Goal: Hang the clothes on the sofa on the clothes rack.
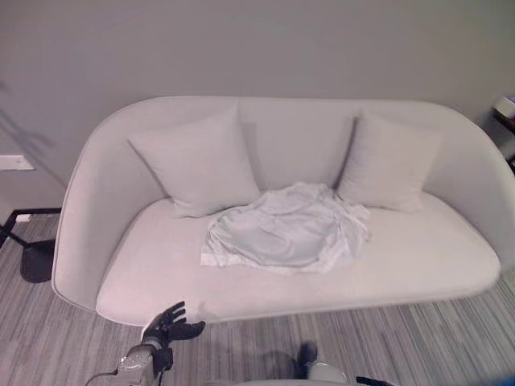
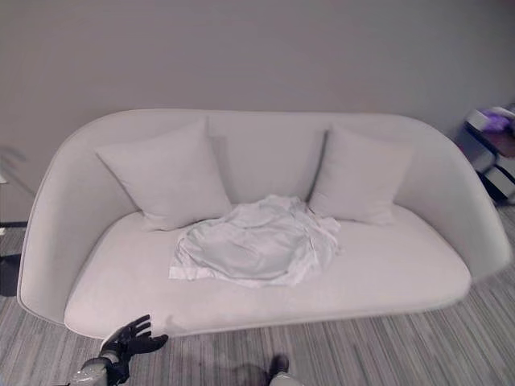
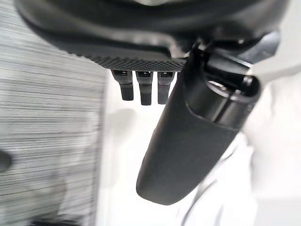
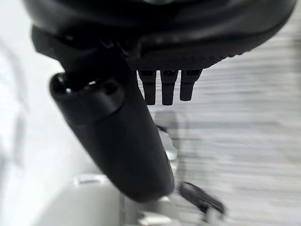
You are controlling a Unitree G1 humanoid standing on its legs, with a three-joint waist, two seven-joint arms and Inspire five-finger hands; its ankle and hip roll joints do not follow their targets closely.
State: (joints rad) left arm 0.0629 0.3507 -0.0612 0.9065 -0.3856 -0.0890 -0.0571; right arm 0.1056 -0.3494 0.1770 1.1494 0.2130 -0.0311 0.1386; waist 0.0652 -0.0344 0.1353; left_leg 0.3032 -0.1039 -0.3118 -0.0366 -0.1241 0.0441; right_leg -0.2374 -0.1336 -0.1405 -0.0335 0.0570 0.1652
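Note:
A pale crumpled garment (image 1: pixel 286 229) lies in the middle of the seat of a light grey sofa (image 1: pixel 418 249), in front of two matching cushions (image 1: pixel 197 161) (image 1: pixel 388 161). My left hand (image 1: pixel 170 322) hovers low at the sofa's front left edge with its fingers spread, open and empty, well short of the garment. Past its thumb (image 3: pixel 188 150) in the left wrist view show the pale sofa seat and the striped carpet. My right hand (image 4: pixel 122 136) appears in the right wrist view, fingers straight and holding nothing, over the carpet by the sofa's edge.
A black stand's base (image 1: pixel 36 261) rests on the striped carpet left of the sofa. A low side table (image 2: pixel 491 137) with items stands at the far right. A plain grey wall runs behind the sofa, with a white socket (image 1: pixel 14 162) at the left.

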